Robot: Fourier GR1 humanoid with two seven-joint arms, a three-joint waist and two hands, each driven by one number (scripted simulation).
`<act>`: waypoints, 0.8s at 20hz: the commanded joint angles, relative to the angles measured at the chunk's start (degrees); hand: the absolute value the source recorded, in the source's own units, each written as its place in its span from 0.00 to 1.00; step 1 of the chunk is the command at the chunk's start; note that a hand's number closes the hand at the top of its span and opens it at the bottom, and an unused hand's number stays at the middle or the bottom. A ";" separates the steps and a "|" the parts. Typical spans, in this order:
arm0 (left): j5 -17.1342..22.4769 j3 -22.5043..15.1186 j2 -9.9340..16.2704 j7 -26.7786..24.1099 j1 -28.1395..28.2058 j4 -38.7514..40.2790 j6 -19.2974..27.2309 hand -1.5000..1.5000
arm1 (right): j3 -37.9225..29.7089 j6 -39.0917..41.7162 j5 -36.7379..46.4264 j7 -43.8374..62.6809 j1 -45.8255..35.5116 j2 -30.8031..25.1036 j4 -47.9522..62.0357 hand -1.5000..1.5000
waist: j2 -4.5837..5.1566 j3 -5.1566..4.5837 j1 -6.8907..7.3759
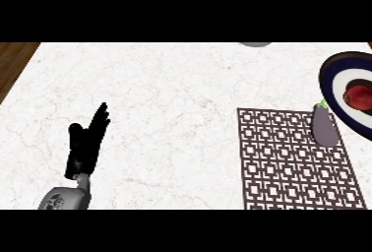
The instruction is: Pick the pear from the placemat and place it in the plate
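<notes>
A round red fruit (359, 97), apparently the pear, lies in the middle of the dark-rimmed plate (330, 81) at the right edge of the head view. The brown patterned placemat (298, 162) lies just below and left of the plate. My left hand (85, 142) rests open on the counter at the left, fingers straight and pointing up, far from both. My right hand does not show anywhere.
A grey-purple eggplant (325, 125) lies at the placemat's upper right corner, touching the plate's rim. A grey object (254, 44) peeks in at the top edge. The wooden floor (15, 59) shows past the counter's upper left corner.
</notes>
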 commanded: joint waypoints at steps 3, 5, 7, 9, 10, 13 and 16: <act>-0.17 -0.03 -0.19 -0.61 -0.06 0.93 -0.22 0.50 | -0.96 0.72 -0.63 -1.91 -0.24 -1.00 0.93 0.00 | 0.35 0.11 0.80; -0.53 -0.66 -0.82 -1.32 0.63 0.78 0.04 0.50 | -1.29 3.13 -0.96 -2.59 0.70 -3.26 1.17 0.00 | 0.28 0.14 0.54; -0.70 -0.57 -0.55 0.40 0.37 -0.12 0.34 0.50 | -1.50 2.27 -1.12 -3.93 2.44 -2.73 1.52 0.00 | 0.20 0.19 0.37; -1.01 -0.78 -0.97 -0.34 0.06 0.46 0.57 0.50 | -2.10 3.21 -1.72 -3.56 1.99 -4.04 1.39 0.00 | 0.23 0.18 0.22; 0.91 0.91 0.99 -1.30 0.09 1.09 -1.92 0.50 | -2.84 2.29 -2.43 -4.66 2.96 -3.40 1.60 0.00 | 0.32 0.20 0.17; -0.14 0.25 0.32 0.19 -0.99 0.23 -0.65 0.50 | -3.28 2.95 -2.91 -4.51 3.17 -4.42 1.52 0.00 | 0.30 0.28 0.10; -0.22 0.33 0.10 0.68 -1.00 0.27 -0.30 0.50 | -4.24 1.17 -3.73 -3.22 3.08 -4.63 1.67 0.00 | 0.28 0.25 0.29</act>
